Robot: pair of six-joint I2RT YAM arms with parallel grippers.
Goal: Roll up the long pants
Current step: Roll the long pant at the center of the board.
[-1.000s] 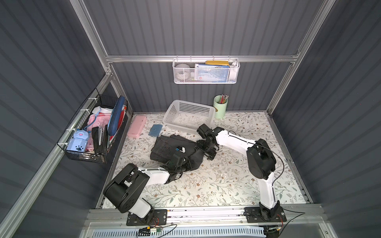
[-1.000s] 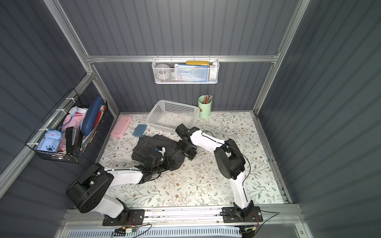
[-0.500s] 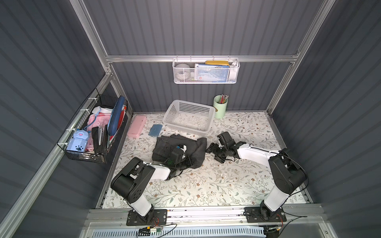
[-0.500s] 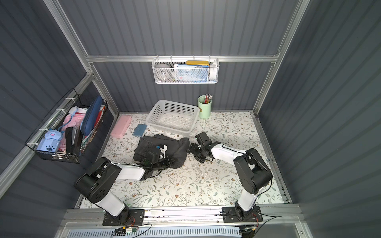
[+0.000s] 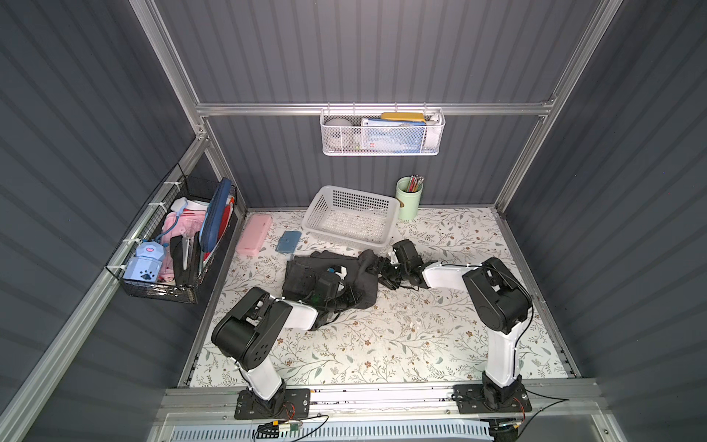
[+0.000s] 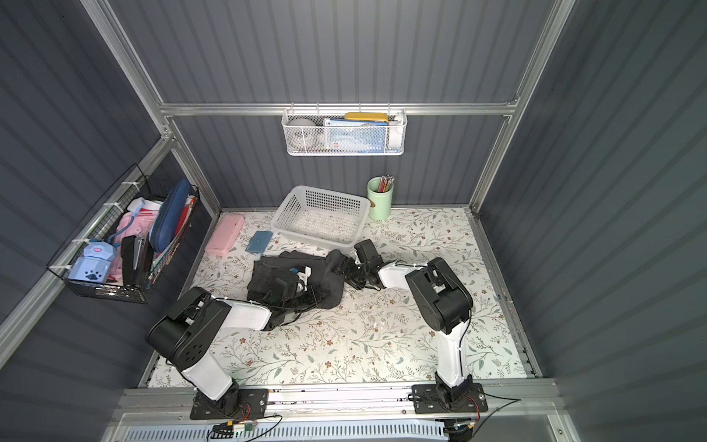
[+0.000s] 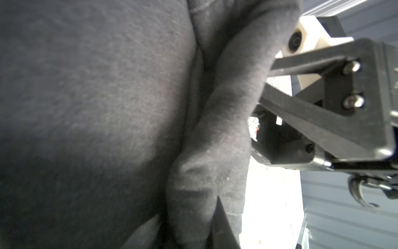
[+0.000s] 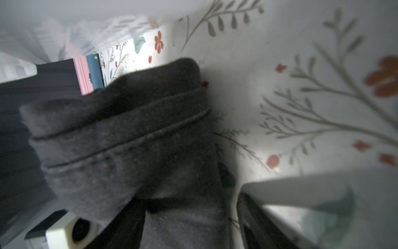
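The floral-printed tabletop (image 5: pixel 382 336) is lying flat and smooth along the near edge. Beyond it, the long pants (image 5: pixel 302 275) are sitting as a crumpled, partly folded heap of dark charcoal cloth, left of the table's middle and just in front of the white basket. The left gripper (image 5: pixel 342 296) is lying low on the near side of the heap, its jaws closed on a thick, soft fold. In the left wrist view, fuzzy grey fabric is filling most of the frame. The right gripper (image 5: pixel 382 269) is reaching in at the heap's right edge. Its jaws are standing apart around a rounded, double-stitched hem and are not yet clamped on it.

Farther back, the perforated white plastic basket (image 5: pixel 316 212) is resting on the table. A rounded pink case (image 5: pixel 253 235) and a small flat blue pouch (image 5: pixel 287 242) are lying to its left. A pale green cylindrical cup (image 5: pixel 408 203) of pencils is standing to its right, by the ribbed back wall.
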